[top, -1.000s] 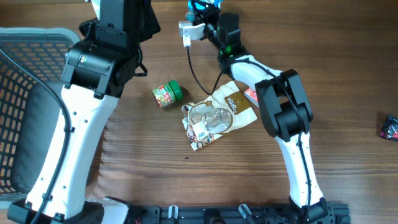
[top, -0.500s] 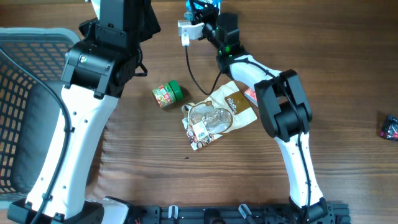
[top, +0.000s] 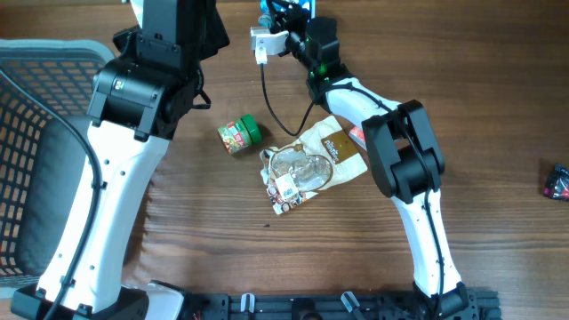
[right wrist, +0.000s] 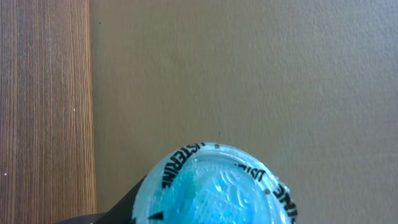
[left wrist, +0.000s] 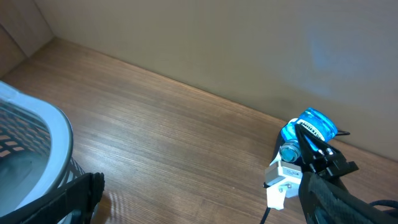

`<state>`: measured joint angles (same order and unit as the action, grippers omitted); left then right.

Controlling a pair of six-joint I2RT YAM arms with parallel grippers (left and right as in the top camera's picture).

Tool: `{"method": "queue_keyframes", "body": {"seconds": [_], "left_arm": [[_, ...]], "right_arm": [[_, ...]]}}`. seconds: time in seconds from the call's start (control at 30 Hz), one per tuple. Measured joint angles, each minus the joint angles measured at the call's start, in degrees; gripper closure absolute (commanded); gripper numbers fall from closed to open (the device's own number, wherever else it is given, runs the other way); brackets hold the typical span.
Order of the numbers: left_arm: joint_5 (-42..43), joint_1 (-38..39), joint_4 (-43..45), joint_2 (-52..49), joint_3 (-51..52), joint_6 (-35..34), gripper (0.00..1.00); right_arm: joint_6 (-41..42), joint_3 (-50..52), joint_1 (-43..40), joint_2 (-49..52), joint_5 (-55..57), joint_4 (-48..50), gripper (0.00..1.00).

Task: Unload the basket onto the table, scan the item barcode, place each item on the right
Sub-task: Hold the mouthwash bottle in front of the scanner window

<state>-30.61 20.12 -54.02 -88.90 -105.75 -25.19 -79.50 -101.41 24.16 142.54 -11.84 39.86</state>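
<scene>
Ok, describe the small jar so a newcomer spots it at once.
Start at the grey basket on the left, then look right to the packets piled mid-table. The jar lies on its side just left of them. Only it has a green lid.

Your right gripper [top: 283,12], with the blue bottle [top: 274,9] in its jaws, slides a little to the left along the far edge of the table [top: 222,240]. The white camera block [top: 259,39] on its wrist goes with it and now sits slightly farther left and farther back. The top end of the black cable [top: 264,84] below it swings left too.
</scene>
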Motion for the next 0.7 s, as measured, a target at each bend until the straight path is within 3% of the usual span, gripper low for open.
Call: {"method": "queue_keyframes", "body": {"seconds": [0.7], "left_arm": [[0.00,0.00,0.00,0.00,0.00,0.00,0.00]], "right_arm": [[0.00,-5.35,-2.23,0.00,-0.17,-4.44,0.87]]}}
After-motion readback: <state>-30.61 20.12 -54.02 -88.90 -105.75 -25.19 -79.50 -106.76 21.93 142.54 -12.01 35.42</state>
